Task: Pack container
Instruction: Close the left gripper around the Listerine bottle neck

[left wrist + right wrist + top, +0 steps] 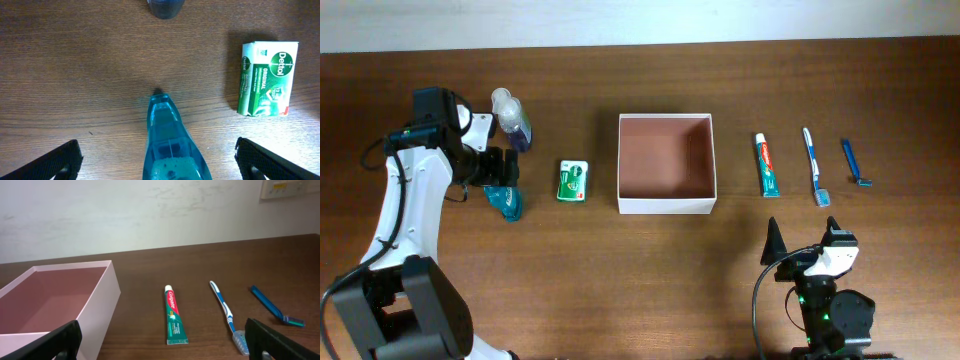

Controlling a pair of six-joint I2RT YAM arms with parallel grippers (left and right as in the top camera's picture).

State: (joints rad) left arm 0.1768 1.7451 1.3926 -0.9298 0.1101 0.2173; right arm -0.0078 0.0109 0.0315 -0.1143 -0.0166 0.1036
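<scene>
Where the container point(666, 205) sits, soap point(573, 181) lies left, toothpaste point(767, 165) right.

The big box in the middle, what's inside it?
Nothing. From overhead, the container shows only its bare reddish-brown floor. The right wrist view hides part of that floor behind the near wall, but overhead nothing covers it.

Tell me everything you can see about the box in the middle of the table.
The container is a square, shallow, open-topped box, seemingly cardboard, white outside, reddish-brown inside. Empty, it sits flat between a green soap packet and a toothpaste tube, touching neither; only the table touches it.
</scene>
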